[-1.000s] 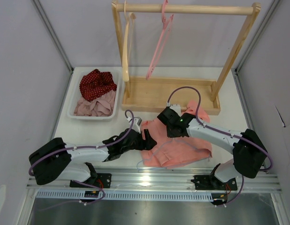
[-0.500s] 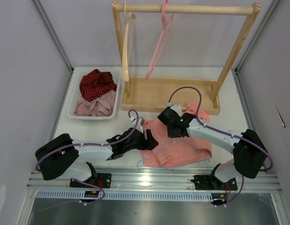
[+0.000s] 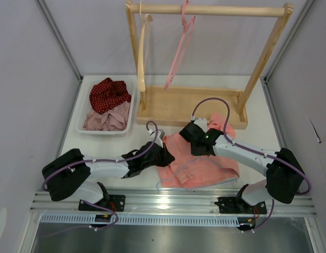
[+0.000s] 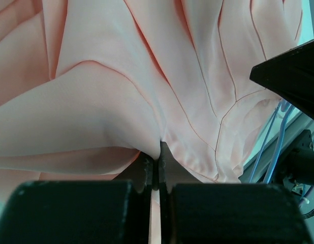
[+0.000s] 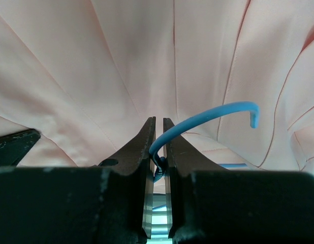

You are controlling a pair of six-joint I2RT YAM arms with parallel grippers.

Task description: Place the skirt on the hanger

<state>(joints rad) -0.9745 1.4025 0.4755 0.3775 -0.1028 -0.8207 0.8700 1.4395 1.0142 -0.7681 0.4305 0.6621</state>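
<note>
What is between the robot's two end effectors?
Salmon-pink skirt fabric, bunched between the left end effector and right end effector, as the top view shows.

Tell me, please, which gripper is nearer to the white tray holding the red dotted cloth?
Left. The left gripper pinches the skirt to the right of the white tray and nearer the robot. The right gripper, holding the hanger, sits farther right, beyond the left one.

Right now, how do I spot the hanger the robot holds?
Find the wooden rack; the salmon skirt lies before it. The hanger pokes from that skirt, hook pinched by the right gripper. It's thin and pale blue, unlike the rack's pink hanger and wooden hanger.
</note>
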